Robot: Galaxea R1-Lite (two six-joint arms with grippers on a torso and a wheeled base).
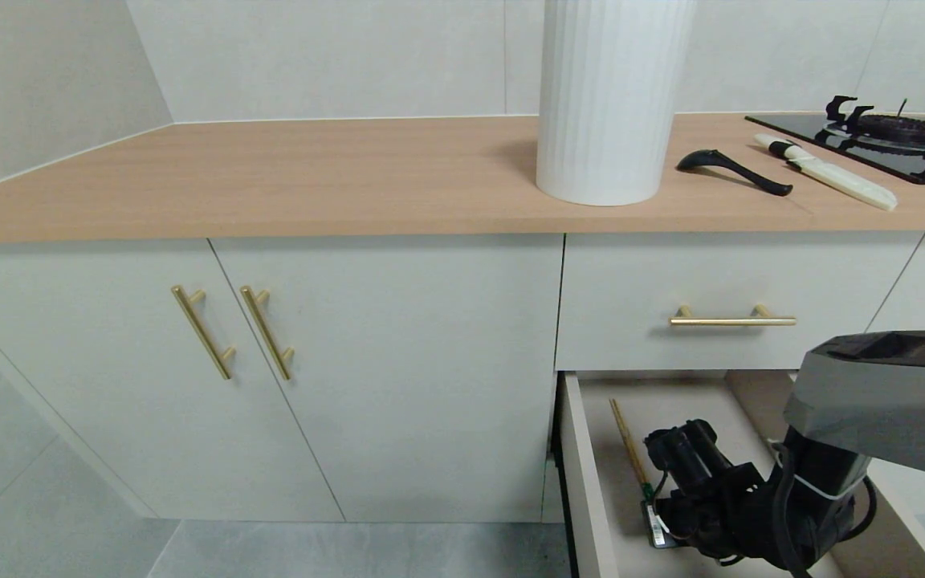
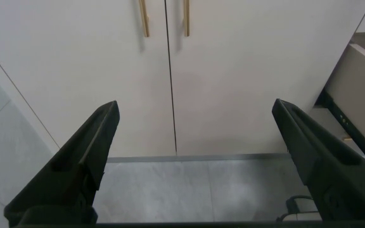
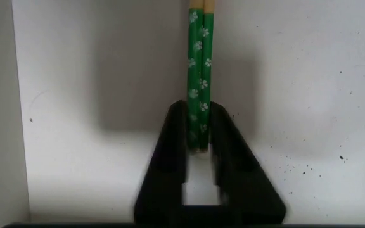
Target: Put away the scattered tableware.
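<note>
One pair of chopsticks (image 3: 198,63) is inside the open lower drawer (image 1: 587,482), lying lengthwise near the drawer's left wall. The right end effector (image 3: 198,111) is opening around the green, flower-patterned end of the pair, with one finger on each side. The sticks appear to be at or just above the drawer floor, but contact cannot be confirmed. Placement of this item is judged nearly complete, with release not yet done. Two further items lie on the desk (image 1: 310,177): a black ladle (image 1: 731,170) and, just beside it, a knife (image 1: 828,172) in a pale sheath. Both rest between the white ribbed cylinder (image 1: 607,96) and the stove (image 1: 888,136), well apart from the drawer and untouched by either arm. The left end effector (image 2: 195,106) is released, its fingers spread wide with nothing between them, and it faces the closed cabinet doors (image 2: 170,76) low near the floor. Overall progress is judged at less than one third. Steps left are judged to be: release the chopsticks, withdraw from the drawer, transfer the ladle, transfer the knife, and probably close the drawer.
</note>
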